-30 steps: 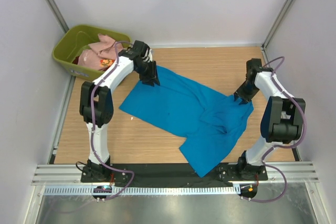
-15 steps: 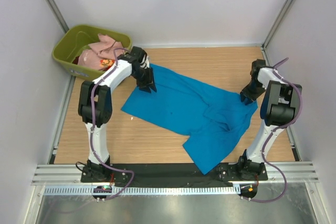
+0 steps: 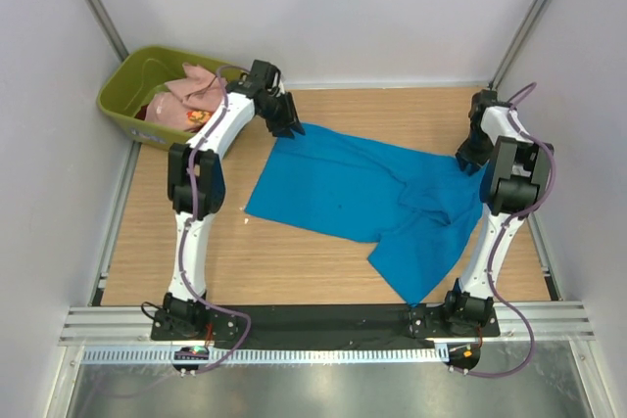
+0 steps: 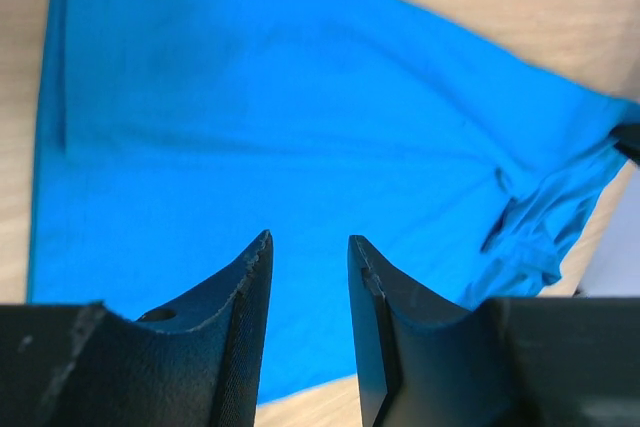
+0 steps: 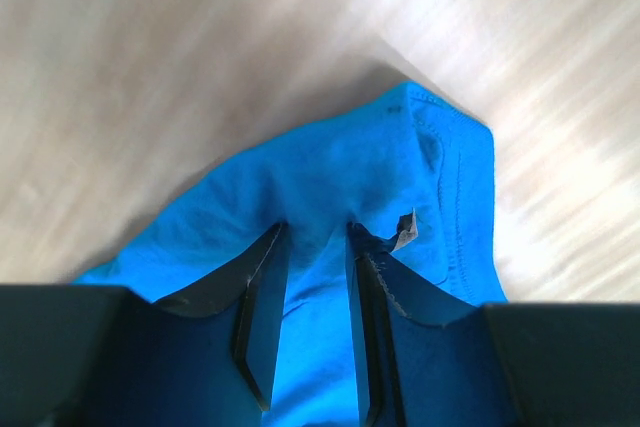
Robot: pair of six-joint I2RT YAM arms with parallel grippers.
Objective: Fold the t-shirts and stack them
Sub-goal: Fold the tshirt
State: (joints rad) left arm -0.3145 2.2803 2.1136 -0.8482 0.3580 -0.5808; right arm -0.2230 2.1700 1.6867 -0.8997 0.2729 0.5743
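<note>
A bright blue t-shirt lies spread across the wooden table, stretched between my two arms. My left gripper is at its far left corner; in the left wrist view the cloth lies below the jaws, which are part open and hold nothing. My right gripper rests part open on the far right end, and the right wrist view shows blue fabric bunched between its fingers, beside a small tag. A pale pink t-shirt and a red-orange patterned one lie in the tub.
The olive-green tub stands at the back left corner, just behind my left arm. White walls with metal posts close in the table on three sides. A black strip runs along the near edge between the arm bases.
Both grippers have moved toward the back and right, and the blue shirt has moved too. The shirt has slid right and now lies flatter and more stretched.
</note>
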